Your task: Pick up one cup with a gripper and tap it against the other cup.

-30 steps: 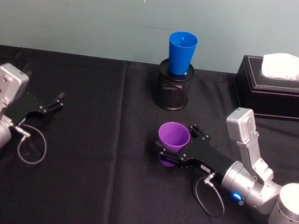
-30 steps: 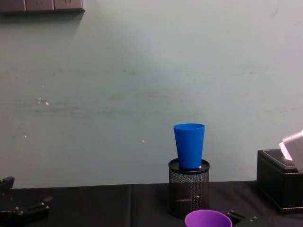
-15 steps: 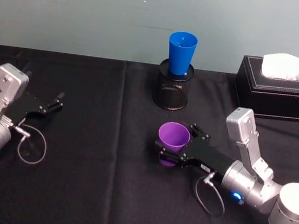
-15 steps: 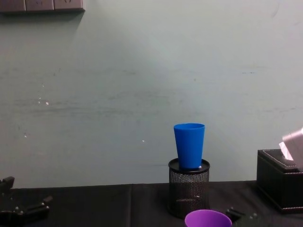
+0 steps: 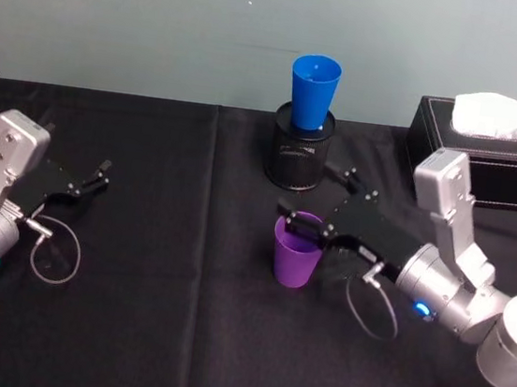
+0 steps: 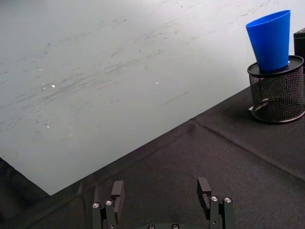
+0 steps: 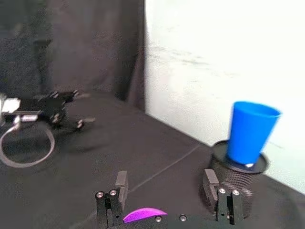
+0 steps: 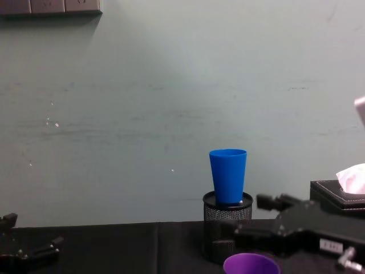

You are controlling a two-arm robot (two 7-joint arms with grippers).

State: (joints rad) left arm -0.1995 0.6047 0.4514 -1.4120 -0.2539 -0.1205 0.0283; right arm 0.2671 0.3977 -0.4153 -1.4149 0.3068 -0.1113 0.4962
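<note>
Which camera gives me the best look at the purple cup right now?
Head view: the purple cup shows whole, upright, with the right hand over its rim. Chest and right wrist views catch just its rim.

A black wire-mesh pen holder stands upside down near the back edge of the table with black cloth. At the far right a black tissue box stands, with white tissue on top. A pale wall is behind.
</note>
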